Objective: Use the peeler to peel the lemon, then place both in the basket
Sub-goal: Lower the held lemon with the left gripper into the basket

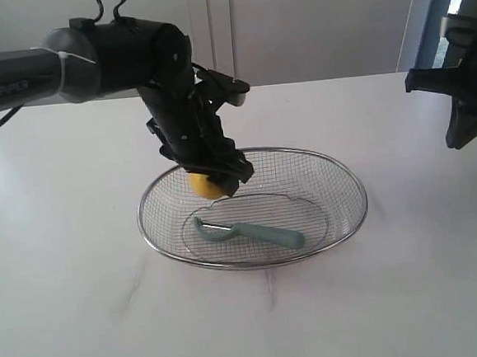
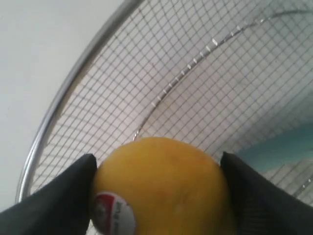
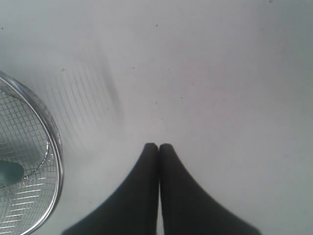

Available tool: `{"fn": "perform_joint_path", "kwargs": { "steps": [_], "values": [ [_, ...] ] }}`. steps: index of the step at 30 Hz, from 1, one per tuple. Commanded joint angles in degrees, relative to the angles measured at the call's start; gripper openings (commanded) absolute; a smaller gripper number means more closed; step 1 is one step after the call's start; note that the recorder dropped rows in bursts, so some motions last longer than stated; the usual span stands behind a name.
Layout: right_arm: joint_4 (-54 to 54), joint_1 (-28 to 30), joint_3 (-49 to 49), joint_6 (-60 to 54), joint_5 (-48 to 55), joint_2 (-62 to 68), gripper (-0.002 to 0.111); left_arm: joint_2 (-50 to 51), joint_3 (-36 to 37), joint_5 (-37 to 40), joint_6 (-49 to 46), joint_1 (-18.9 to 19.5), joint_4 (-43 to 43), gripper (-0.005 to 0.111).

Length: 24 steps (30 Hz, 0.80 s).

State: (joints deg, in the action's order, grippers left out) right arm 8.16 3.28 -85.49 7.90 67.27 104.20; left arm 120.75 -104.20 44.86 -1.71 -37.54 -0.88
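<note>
My left gripper (image 1: 214,180) is shut on the yellow lemon (image 1: 206,185), holding it just above the far left inside of the wire basket (image 1: 337,171). In the left wrist view the lemon (image 2: 161,188) fills the space between both black fingers (image 2: 54,200), its red-and-white sticker (image 2: 112,215) showing. The teal peeler (image 1: 255,232) lies flat on the basket's floor, blade head to the left. My right gripper (image 3: 158,146) is shut on nothing, raised over the bare table at the far right (image 1: 464,103); the basket rim (image 3: 55,142) shows beside it.
The white table (image 1: 412,281) surrounds the basket on all sides. A pale wall and a doorway lie behind the table's far edge.
</note>
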Motion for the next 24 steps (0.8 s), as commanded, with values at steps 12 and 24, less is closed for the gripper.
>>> {"fn": "perform_joint_path", "kwargs": {
  "steps": [12,24],
  "values": [
    [0.1,0.2,-0.5,0.3,-0.3,-0.7,0.000,3.4,-0.5,-5.0,0.4,-0.9,3.1,0.000],
    [0.1,0.2,-0.5,0.3,-0.3,-0.7,0.000,3.3,-0.5,-5.5,0.6,-0.9,3.1,0.033]
  ]
}}
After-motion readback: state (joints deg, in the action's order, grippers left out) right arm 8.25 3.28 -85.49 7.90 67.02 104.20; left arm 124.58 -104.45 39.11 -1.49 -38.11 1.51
